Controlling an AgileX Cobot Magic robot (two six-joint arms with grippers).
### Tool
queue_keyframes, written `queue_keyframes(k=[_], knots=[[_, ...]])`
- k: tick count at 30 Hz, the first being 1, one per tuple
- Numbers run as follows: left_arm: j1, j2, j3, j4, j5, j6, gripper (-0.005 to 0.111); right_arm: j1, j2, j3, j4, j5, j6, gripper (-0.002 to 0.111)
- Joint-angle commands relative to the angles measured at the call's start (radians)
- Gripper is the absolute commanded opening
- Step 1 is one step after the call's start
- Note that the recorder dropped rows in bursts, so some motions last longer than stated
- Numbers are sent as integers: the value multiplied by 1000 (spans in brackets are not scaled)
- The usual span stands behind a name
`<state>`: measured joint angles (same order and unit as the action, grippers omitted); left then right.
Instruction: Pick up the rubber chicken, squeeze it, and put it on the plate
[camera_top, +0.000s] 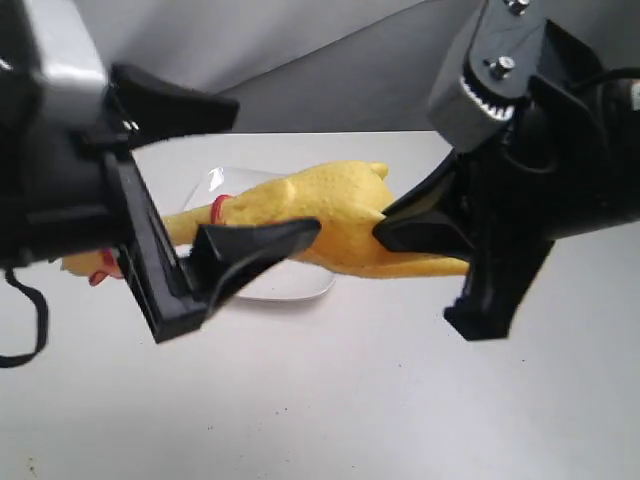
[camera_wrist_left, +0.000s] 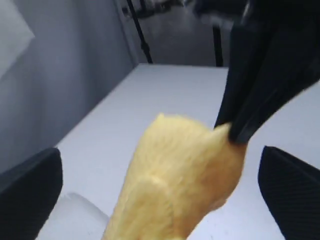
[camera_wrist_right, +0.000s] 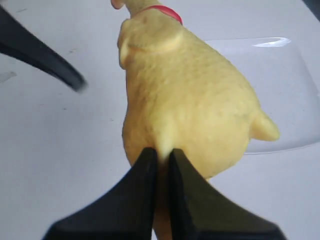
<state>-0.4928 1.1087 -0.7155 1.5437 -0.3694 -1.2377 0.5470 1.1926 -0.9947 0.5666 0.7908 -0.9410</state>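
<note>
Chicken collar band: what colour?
Red. The band on the chicken shows best in the right wrist view.

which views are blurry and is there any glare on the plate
Left wrist view: chicken and left fingers soft, out of focus. Right wrist view: chicken sharp, glare streak on the plate rim. Exterior view: both arms up close, slightly blurred.

On the table (camera_top: 350, 400), the plate (camera_top: 300, 287); held up well above it the rubber chicken (camera_top: 320, 215) — head end past plate's left edge, tail end past the right. At tail end, right gripper (camera_top: 380, 228), clamped on it. Left gripper (camera_top: 275, 168) astride the body, one finger before, one behind.
</note>
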Motion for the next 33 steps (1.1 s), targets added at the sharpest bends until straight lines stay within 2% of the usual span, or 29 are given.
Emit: queue_keyframes(k=[1,5,9,16,33], knots=[[-3,-208,-43,-17,109,-70,105,2,135,3,-17,-375,-51,0],[-3,-351,-9,-14,245,-70,105,2,318,3,-17,-630,-110,0],[-3,-411,33,-14,334,-70,105,21,522,3,-30,-844,-131,0],[-3,-411,52,-14,349,-70,105,136,659,3,-95,-1061,-131,0],[-3,-411,52,-14,349,-68,105,161,682,3,-59,-1077,-136,0]])
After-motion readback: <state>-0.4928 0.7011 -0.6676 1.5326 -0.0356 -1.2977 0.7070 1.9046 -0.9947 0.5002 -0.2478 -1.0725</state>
